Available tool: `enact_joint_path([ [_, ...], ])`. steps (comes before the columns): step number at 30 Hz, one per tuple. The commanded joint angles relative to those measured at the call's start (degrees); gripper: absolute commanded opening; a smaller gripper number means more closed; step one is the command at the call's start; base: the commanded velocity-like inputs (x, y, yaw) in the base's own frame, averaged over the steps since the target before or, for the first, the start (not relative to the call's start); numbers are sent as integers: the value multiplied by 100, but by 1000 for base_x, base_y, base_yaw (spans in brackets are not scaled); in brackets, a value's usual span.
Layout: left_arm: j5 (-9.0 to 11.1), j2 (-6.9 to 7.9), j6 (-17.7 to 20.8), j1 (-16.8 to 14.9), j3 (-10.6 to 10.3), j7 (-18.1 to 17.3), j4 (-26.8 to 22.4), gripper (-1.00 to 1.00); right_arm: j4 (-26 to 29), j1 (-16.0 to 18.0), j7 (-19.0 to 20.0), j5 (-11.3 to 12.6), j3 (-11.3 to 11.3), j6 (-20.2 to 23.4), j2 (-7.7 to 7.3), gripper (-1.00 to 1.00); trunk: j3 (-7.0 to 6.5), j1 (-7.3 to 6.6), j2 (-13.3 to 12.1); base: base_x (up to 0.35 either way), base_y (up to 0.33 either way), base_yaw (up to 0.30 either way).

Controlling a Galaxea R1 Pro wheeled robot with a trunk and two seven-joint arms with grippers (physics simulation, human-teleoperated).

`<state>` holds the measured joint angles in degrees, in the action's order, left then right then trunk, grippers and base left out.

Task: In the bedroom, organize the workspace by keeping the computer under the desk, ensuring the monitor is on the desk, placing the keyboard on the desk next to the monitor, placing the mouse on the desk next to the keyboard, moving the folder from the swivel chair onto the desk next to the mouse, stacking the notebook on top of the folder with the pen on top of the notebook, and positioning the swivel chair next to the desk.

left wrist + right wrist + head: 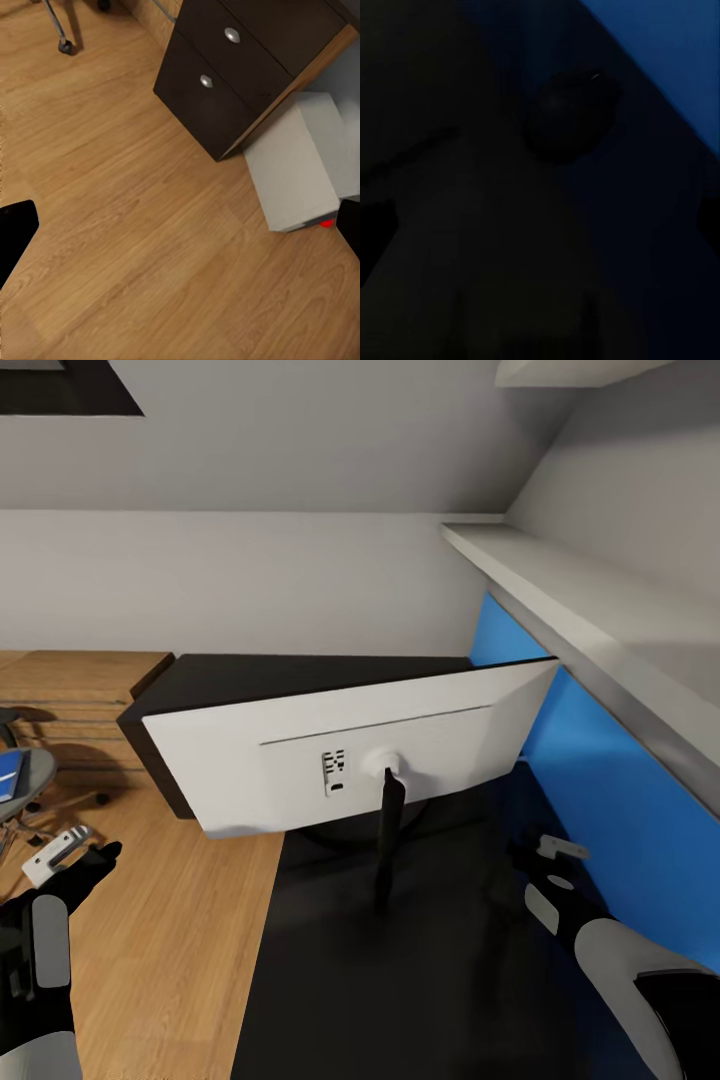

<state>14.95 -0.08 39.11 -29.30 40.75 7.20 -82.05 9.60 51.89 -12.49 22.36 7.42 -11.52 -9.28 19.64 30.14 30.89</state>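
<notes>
- Where the black desk (420, 980) meets the blue wall panel (610, 800), the monitor (350, 755) stands on it, its pale back facing the camera.
- Right gripper (535, 850) hovers low over the desk beside the panel, fingers spread; a small dark mouse (572, 112) lies ahead of it.
- Left gripper (85, 850) hangs over the wooden floor (135, 247), fingers spread, holding nothing.
- Grey computer (300, 161) sits on the floor against the drawers (225, 71).
</notes>
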Motion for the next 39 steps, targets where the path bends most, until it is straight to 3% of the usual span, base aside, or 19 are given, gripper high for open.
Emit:
enact_joint_path([
  [1,61,-1,27,-5,2,44,-7,100,-2,6,-19,54,128,-17,-3,100,17,4,5,0,0,0],
  [33,61,6,27,-5,7,44,-11,100,10,7,-3,52,126,-127,-8,100,254,4,5,0,0,0],
  [39,61,8,27,-5,11,44,-11,100,549,104,-89,45,121,165,-97,100,255,4,5,0,0,0],
])
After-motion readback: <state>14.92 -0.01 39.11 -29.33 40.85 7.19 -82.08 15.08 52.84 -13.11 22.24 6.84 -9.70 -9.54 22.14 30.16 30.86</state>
